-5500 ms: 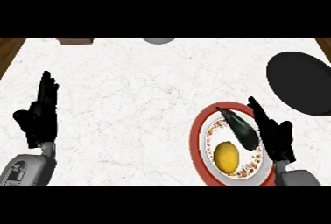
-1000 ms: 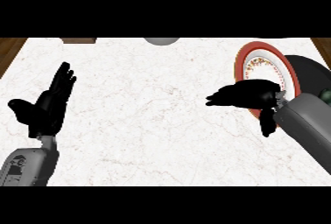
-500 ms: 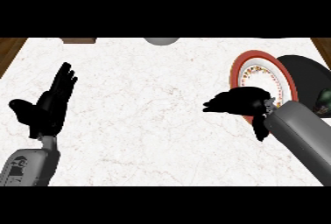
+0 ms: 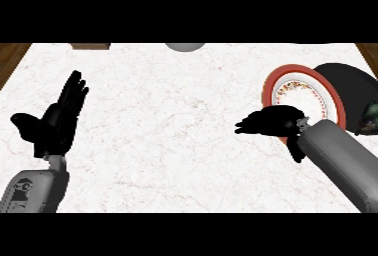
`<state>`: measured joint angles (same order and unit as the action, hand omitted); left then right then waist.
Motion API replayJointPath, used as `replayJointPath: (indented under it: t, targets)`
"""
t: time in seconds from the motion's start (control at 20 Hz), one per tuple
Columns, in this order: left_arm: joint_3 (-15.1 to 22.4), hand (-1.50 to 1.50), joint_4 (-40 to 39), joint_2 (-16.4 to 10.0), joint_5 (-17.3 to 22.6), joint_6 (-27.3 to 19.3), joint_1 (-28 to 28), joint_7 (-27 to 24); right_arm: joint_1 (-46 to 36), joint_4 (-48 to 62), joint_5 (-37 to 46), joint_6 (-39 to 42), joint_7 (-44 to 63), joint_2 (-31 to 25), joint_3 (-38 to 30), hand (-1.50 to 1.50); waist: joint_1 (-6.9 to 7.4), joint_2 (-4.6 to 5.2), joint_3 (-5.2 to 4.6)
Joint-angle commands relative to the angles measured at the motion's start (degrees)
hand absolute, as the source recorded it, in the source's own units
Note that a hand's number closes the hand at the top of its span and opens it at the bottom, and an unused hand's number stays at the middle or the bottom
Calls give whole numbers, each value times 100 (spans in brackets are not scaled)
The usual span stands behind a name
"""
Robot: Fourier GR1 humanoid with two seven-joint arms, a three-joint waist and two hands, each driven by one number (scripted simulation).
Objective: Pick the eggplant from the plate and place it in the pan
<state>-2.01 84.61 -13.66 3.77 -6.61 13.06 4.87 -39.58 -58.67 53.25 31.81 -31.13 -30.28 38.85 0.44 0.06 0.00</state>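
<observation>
Head view: right robot hand (image 4: 269, 122) overlaps plate (image 4: 269, 92) rim, bare counter (image 4: 170, 125) stretching left.

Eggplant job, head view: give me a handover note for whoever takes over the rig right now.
Left robot hand: open, resting at the view's left over the counter.
Right robot hand: by the plate's lower left rim; whether it holds anything cannot be told.
Pan: just right of the plate.
Done: no eggplant shows on the visible part of the plate. A dark green thing at the pan's lower rim may be it.
Left: confirm the eggplant is in the pan.
</observation>
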Motion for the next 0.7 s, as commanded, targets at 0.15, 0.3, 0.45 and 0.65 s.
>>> replayJointPath:
  t: [0.15,0.3,0.45,0.65]
  targets:
    - [-143,0,267,-171,82,162,-6,250,114,10,148,-37,-1101,-142,252,150,23,2,3]
    - [-336,0,-266,-190,144,313,51,-199,81,130,265,-261,-1201,-113,176,150,-12,4,-1]
    - [-105,0,273,-118,35,253,-87,235,118,40,366,-261,-1277,-127,231,150,2,-18,1]
    - [-164,0,-10,33,-86,121,-3,-55,71,548,483,-589,-1249,215,24,150,4,3,1]
